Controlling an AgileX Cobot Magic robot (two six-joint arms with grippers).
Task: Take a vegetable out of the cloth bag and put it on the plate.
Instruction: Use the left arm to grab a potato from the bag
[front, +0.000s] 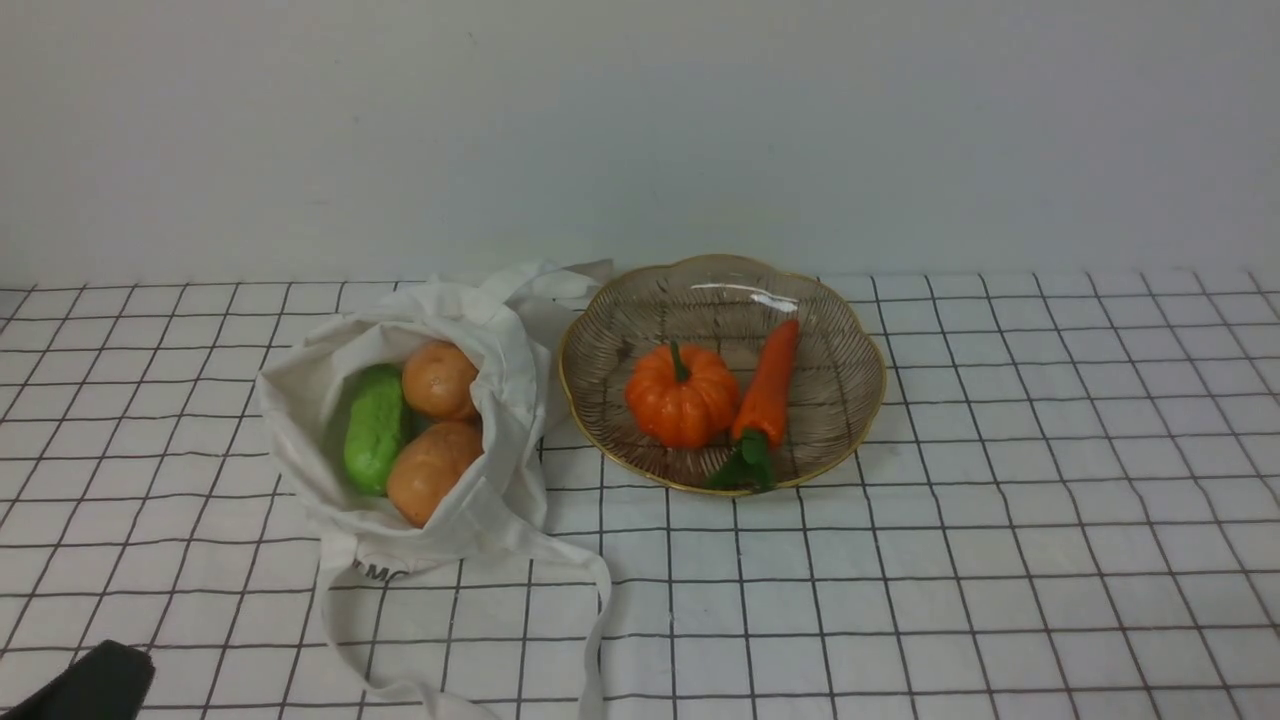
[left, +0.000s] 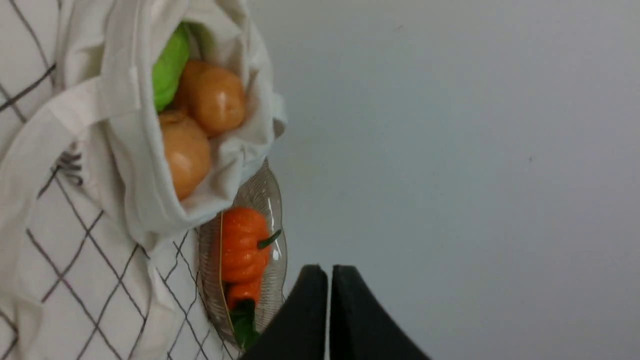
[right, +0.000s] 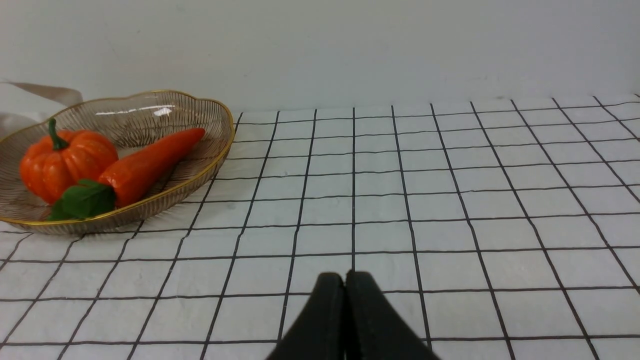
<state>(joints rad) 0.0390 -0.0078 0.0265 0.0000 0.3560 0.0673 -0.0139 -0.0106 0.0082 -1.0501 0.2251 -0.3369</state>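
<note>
The left gripper, jaws pressed together on nothing, should spread wide before entering the mouth of the cloth bag, which lies open on the table with a green vegetable and two potatoes inside. The nearer potato looks easiest: take it across its middle, clear of the cloth rim. Set it on the plate's bare part, away from the pumpkin and carrot; the right gripper, likewise closed and empty, need play no part.
</note>
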